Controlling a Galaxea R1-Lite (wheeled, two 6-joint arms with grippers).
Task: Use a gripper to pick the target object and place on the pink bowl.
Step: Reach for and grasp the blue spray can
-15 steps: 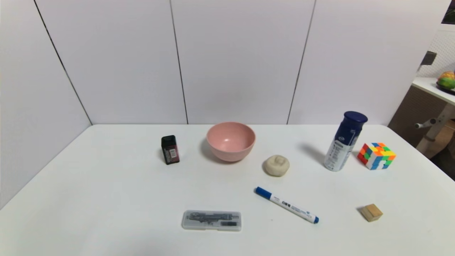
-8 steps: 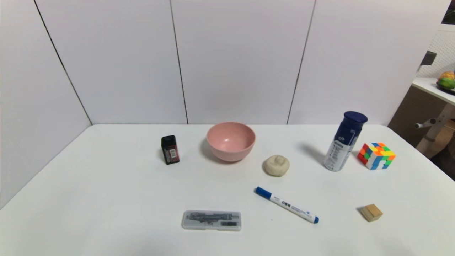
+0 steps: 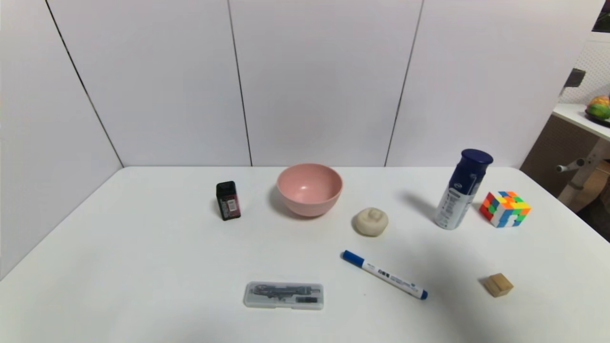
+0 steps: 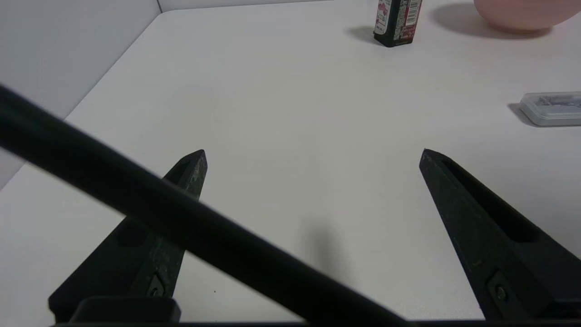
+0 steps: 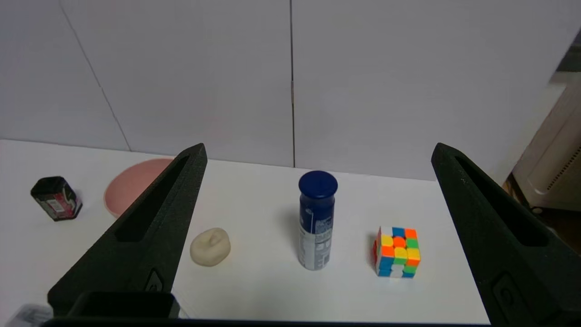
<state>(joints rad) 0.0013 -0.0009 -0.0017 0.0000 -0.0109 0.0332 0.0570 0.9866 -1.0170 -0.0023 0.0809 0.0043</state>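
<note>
The white table fills the lower half of the head view, with no arm in that frame. The pink bowl stands just left of the frame's centre, empty. The target object, a navy-capped bottle with a white label, stands upright at centre right, well apart from the bowl and just beside the colour cube on its right. A cream lump lies between bowl and bottle, lower in the frame. A blue-capped marker lies slantwise below the lump, a clear case sits at lower centre, a small black box stands left of the bowl, and a small wooden block sits at lower right.

In the right wrist view the right gripper has its jaws spread wide and holds nothing; the bottle appears in the middle of the gap between the two fingers but farther off, untouched.

In the left wrist view the left gripper is likewise spread wide and empty over bare table, the black box at the top of that frame and the bottle out of view.
</note>
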